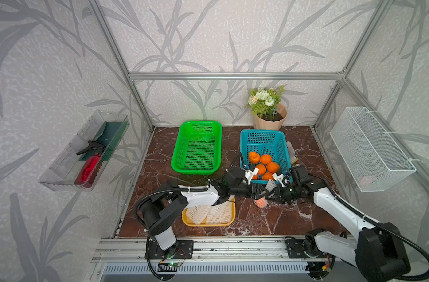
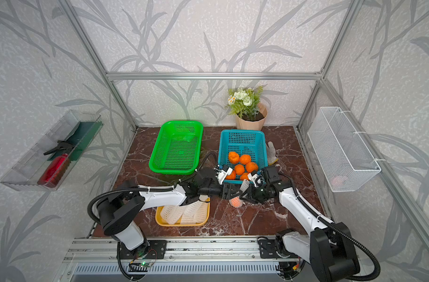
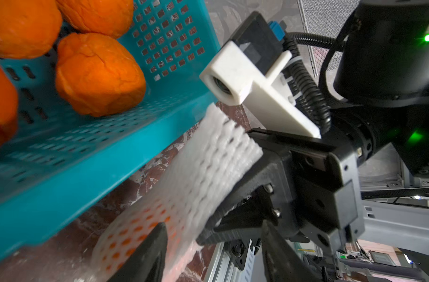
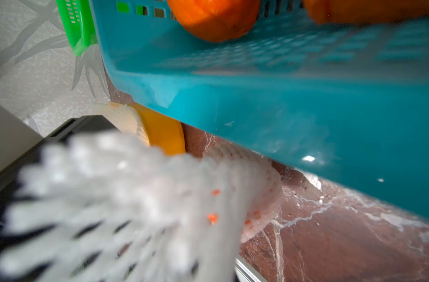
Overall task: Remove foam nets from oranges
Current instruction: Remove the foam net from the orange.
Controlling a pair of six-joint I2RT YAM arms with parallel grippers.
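Several bare oranges (image 1: 266, 159) lie in the blue basket (image 1: 262, 133). Just in front of it, one orange (image 1: 260, 202) still wrapped in a foam net (image 3: 208, 158) rests on the marble table. The net's free end (image 1: 271, 184) sticks up between the two grippers. My right gripper (image 1: 274, 193) is shut on that upper part of the net, its black finger (image 3: 233, 219) clamped against the foam. My left gripper (image 3: 212, 244) is open, its jaws well apart, one finger (image 3: 155, 251) beside the wrapped orange (image 3: 135, 234). In the right wrist view the blurred net (image 4: 135, 195) hides the jaws.
A yellow tray (image 1: 231, 214) with several removed foam nets (image 1: 203, 212) sits under my left arm. A green basket (image 1: 197, 146) stands left of the blue one. A flower pot (image 1: 269, 119) stands at the back, with a glove (image 1: 291, 151) beside the blue basket. A wire basket (image 1: 369, 146) hangs on the right wall.
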